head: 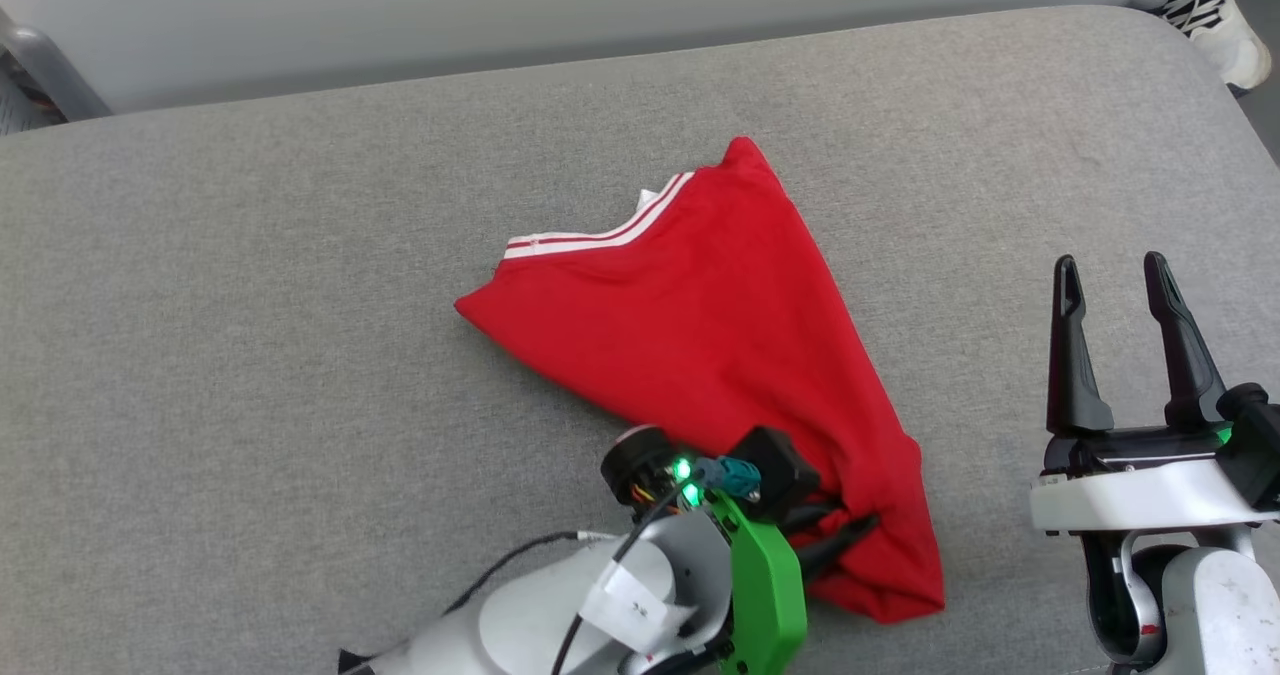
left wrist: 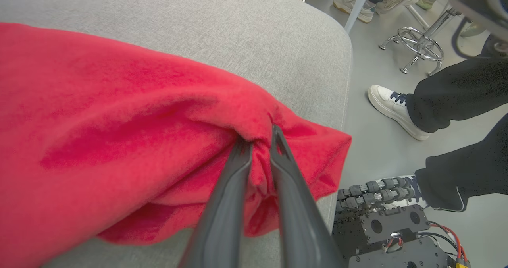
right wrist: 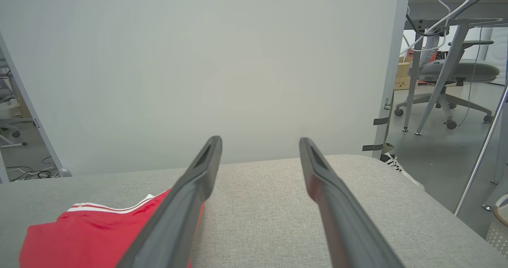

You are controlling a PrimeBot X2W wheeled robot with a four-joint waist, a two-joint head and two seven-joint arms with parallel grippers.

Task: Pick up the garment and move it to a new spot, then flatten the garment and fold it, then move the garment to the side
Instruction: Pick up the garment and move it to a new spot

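Garment [head: 700,335] lies near the middle of the grey cushion [head: 250,375], folded into a rough red wedge. The wide end is at the far side, the striped white-and-red trim [head: 600,235] runs along the far left edge, and the narrow end is bunched up nearest the robot. Your left gripper [left wrist: 260,137] has hold of that bunched end: its fingers [left wrist: 230,188] are nearly together with a pinch of red cloth between them, and the fabric puckers around the tips. In the head view it reaches in from the lower middle, pointing right, with the fingers sunk in the folds. Your right gripper [head: 1110,260] stands well apart from the garment on the right, fingers pointing away from the robot, spread wide with nothing between them. Its wrist view shows the trim end of the garment at lower left and a pale panel [right wrist: 198,61] beyond the cushion. In the left wrist view, the floor past the cushion's corner has a person's white shoe [left wrist: 395,109] and dark trouser leg [left wrist: 456,89], with a chrome stool base [left wrist: 420,45] farther off
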